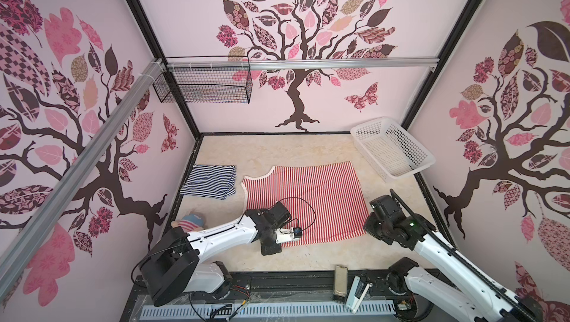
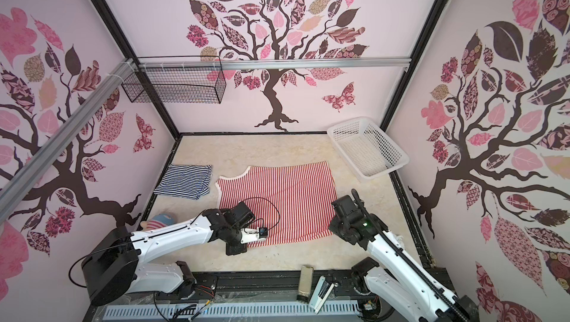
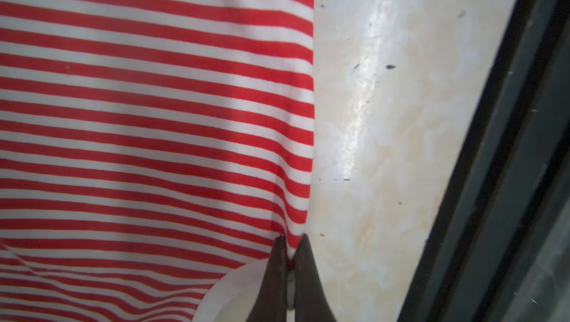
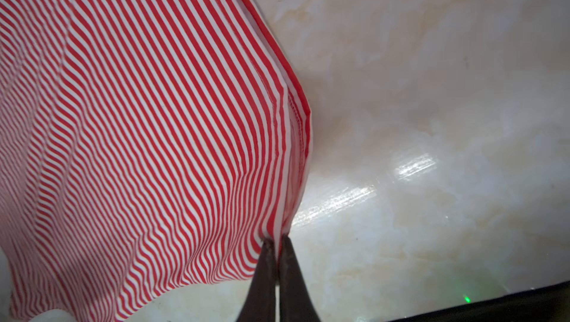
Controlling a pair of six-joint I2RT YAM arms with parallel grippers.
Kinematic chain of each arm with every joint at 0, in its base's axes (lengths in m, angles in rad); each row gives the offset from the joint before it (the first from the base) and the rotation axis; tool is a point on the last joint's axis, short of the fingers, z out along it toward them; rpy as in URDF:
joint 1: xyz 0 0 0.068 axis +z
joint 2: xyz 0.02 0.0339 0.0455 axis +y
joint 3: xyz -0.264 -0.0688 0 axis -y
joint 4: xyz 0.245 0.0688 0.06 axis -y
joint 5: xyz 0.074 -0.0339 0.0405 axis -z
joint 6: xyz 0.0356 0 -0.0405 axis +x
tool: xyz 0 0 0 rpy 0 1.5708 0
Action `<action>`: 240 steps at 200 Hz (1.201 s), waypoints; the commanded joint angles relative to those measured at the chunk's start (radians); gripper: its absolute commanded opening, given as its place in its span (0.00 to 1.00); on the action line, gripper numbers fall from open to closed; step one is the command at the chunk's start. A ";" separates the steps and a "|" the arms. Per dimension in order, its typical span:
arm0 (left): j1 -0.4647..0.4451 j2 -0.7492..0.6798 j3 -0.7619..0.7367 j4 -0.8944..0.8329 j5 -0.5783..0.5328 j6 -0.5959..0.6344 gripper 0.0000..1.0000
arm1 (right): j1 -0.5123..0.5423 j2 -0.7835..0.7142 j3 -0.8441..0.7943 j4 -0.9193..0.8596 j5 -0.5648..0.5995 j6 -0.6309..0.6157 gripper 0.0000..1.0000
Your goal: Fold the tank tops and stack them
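Clamped tight, the left claw (image 3: 291, 240) and right claw (image 4: 276, 240) each hold a near corner of the red-striped tank top (image 1: 303, 200), which stretches away from both; the folded navy-striped tank top (image 1: 209, 180) lies beyond the left claw.

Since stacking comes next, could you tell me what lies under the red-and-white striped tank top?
Only the cream marbled tabletop shows around the red-and-white striped tank top; whatever lies beneath the spread cloth is covered.

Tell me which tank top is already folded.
The navy-striped tank top, a compact folded rectangle at the left. The red-striped tank top lies spread out, left hand and right hand pinching its near edge.
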 commanded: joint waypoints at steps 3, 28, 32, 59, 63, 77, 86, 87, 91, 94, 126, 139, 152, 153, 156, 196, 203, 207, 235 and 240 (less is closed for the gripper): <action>0.000 -0.025 0.055 -0.099 0.110 0.025 0.00 | 0.005 -0.013 0.059 -0.089 0.018 -0.020 0.00; 0.035 -0.024 0.064 -0.035 0.039 0.002 0.00 | 0.005 0.008 0.072 -0.067 0.014 -0.031 0.00; 0.047 -0.020 0.067 -0.020 0.018 -0.001 0.00 | 0.005 0.013 0.075 -0.063 0.018 -0.031 0.00; 0.165 0.005 0.127 0.005 -0.006 -0.002 0.00 | 0.005 0.060 0.108 -0.033 0.038 -0.049 0.00; 0.178 0.006 0.137 0.005 -0.004 0.000 0.00 | 0.005 0.066 0.114 -0.028 0.045 -0.049 0.00; 0.207 0.005 0.161 0.009 -0.014 0.009 0.00 | 0.005 0.092 0.123 -0.006 0.065 -0.054 0.00; 0.214 0.004 0.170 0.011 -0.021 0.017 0.00 | 0.005 0.107 0.127 0.015 0.070 -0.058 0.00; 0.214 0.004 0.171 0.012 -0.023 0.017 0.00 | 0.005 0.109 0.127 0.017 0.071 -0.059 0.00; 0.215 0.004 0.173 0.018 -0.030 0.019 0.00 | 0.005 0.116 0.129 0.025 0.075 -0.061 0.00; 0.216 0.004 0.175 0.023 -0.034 0.020 0.00 | 0.005 0.121 0.131 0.031 0.079 -0.062 0.00; 0.236 0.046 0.198 0.082 -0.066 0.030 0.00 | 0.000 0.210 0.158 0.085 0.117 -0.092 0.00; 0.257 0.084 0.218 0.098 -0.070 0.029 0.00 | -0.014 0.258 0.177 0.105 0.125 -0.108 0.00; 0.277 0.124 0.240 0.110 -0.076 0.023 0.00 | -0.036 0.303 0.190 0.123 0.128 -0.129 0.00; 0.279 0.127 0.242 0.110 -0.076 0.022 0.00 | -0.038 0.306 0.190 0.125 0.128 -0.130 0.00; 0.282 0.135 0.247 0.111 -0.076 0.023 0.00 | -0.045 0.314 0.191 0.130 0.128 -0.137 0.00; 0.310 0.211 0.265 0.161 -0.105 0.024 0.00 | -0.151 0.416 0.176 0.213 0.113 -0.211 0.00; 0.311 0.223 0.268 0.165 -0.106 0.025 0.00 | -0.156 0.437 0.182 0.221 0.122 -0.221 0.00; 0.313 0.230 0.271 0.167 -0.106 0.024 0.00 | -0.156 0.450 0.186 0.224 0.125 -0.225 0.00; 0.316 0.263 0.280 0.210 -0.134 0.005 0.00 | -0.160 0.527 0.214 0.261 0.134 -0.246 0.00; 0.317 0.267 0.281 0.220 -0.140 0.000 0.00 | -0.161 0.539 0.219 0.265 0.140 -0.247 0.00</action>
